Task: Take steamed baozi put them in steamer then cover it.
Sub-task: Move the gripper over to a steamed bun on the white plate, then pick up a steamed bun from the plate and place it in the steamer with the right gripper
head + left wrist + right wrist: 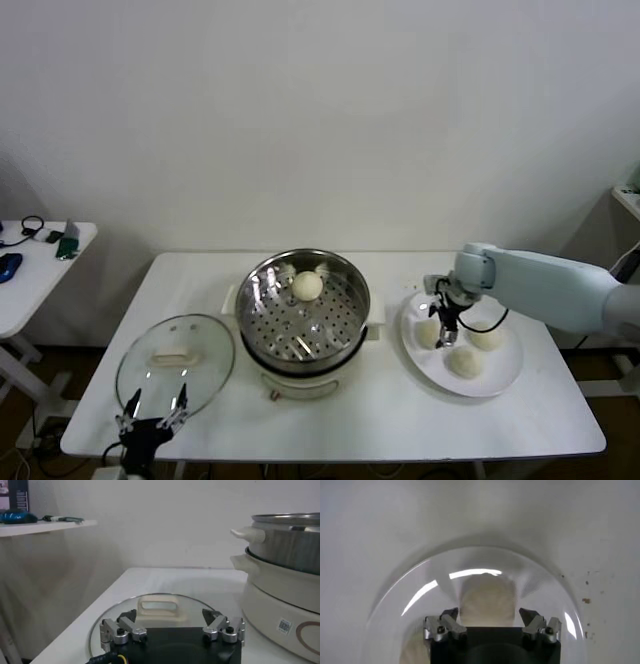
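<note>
Closing on a bun
Straddling bun point(432, 333) directly below right tool point(446, 335), jaws apart, not yet clenched; left tool point(153, 417) released.

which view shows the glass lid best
The head view: the whole glass lid lies flat on the table, left of the steamer. The left wrist view shows its handle and far rim behind the left claw. The right wrist view misses it.

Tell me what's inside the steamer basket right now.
One baozi sits on the perforated floor of the steamer, toward the back. The rest of the floor shows bare; the near wall hides a thin front strip.
</note>
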`<state>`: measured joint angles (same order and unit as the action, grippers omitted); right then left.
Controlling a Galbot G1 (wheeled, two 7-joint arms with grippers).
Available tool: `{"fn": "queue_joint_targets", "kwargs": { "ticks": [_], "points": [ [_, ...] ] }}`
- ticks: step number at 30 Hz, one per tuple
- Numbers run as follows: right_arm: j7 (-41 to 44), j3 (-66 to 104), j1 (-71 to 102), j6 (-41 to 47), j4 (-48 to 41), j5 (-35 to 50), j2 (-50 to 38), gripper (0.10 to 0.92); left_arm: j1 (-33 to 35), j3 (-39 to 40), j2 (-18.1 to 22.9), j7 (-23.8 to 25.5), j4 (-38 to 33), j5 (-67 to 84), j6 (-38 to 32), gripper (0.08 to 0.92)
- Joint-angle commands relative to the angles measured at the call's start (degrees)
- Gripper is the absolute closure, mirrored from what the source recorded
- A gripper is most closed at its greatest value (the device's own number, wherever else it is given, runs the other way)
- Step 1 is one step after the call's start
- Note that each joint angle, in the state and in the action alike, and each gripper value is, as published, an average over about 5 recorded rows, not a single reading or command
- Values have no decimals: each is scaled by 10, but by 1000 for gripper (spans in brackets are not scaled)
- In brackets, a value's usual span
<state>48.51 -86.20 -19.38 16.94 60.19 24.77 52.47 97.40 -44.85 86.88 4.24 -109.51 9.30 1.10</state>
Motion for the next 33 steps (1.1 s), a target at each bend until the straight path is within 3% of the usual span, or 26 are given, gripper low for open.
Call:
{"fn": "queue_joint_targets", "kwargs": {
  "ticks": [1, 10, 17, 26, 33],
  "points": [
    [9, 11, 16, -2, -30, -5, 9, 246, 0, 0, -1, 0, -1, 1, 0, 177],
    [34, 1, -23, -14, -13, 21, 0, 364, 2, -3, -2, -1, -3, 2, -1, 177],
    [62, -38, -138, -31, 47, 62, -28, 389, 2, -2, -1, -2, -6, 2, -1, 177],
    [127, -171, -431, -62, 124, 185, -2, 389, 3, -1, -2, -1, -19, 0, 2, 177],
    [92, -141, -500, -11, 236, 322, 74, 389, 1, 4, 0, 0, -30, -2, 5, 177]
  ]
}}
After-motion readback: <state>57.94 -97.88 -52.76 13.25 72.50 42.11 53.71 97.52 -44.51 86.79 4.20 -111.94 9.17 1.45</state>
